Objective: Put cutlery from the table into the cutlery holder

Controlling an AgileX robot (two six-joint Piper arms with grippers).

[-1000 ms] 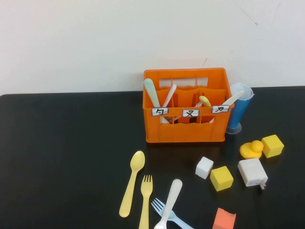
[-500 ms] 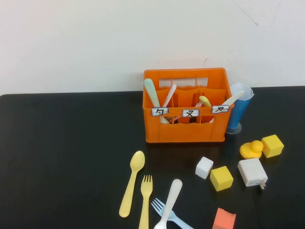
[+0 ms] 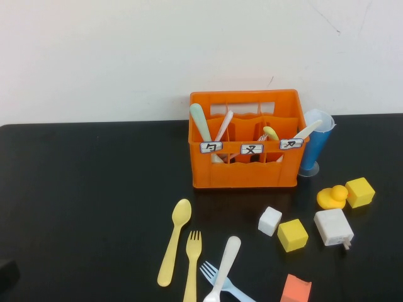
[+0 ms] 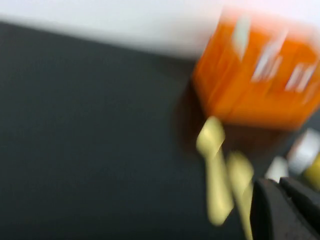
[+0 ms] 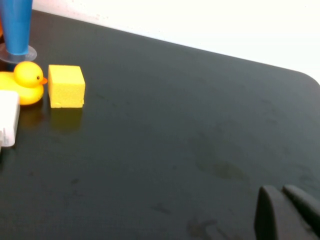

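Note:
On the black table [image 3: 88, 189], in front of the holder, lie a pale yellow spoon [image 3: 174, 242], a yellow fork [image 3: 192, 264], a cream-white rounded-handle piece [image 3: 225, 264] and, under it, a light blue fork [image 3: 213, 274]. The orange cutlery holder [image 3: 244, 173] stands behind them with several utensils in its compartments. In the blurred left wrist view, my left gripper [image 4: 280, 182] is shut and empty, high above the table. A dark part of my left arm [image 3: 6, 274] shows at the table's near left edge. My right gripper [image 5: 282, 189] hovers shut and empty over bare table, far right.
A blue cup [image 3: 315, 141] stands right of the holder. To the right lie a yellow duck [image 3: 332, 197], two yellow blocks [image 3: 360, 192] [image 3: 293, 234], a white block [image 3: 269, 221], a white charger [image 3: 332, 227] and an orange block [image 3: 296, 290].
A dark part of my left arm has come into the high view at the lower left edge. The cutlery and the holder have not moved.

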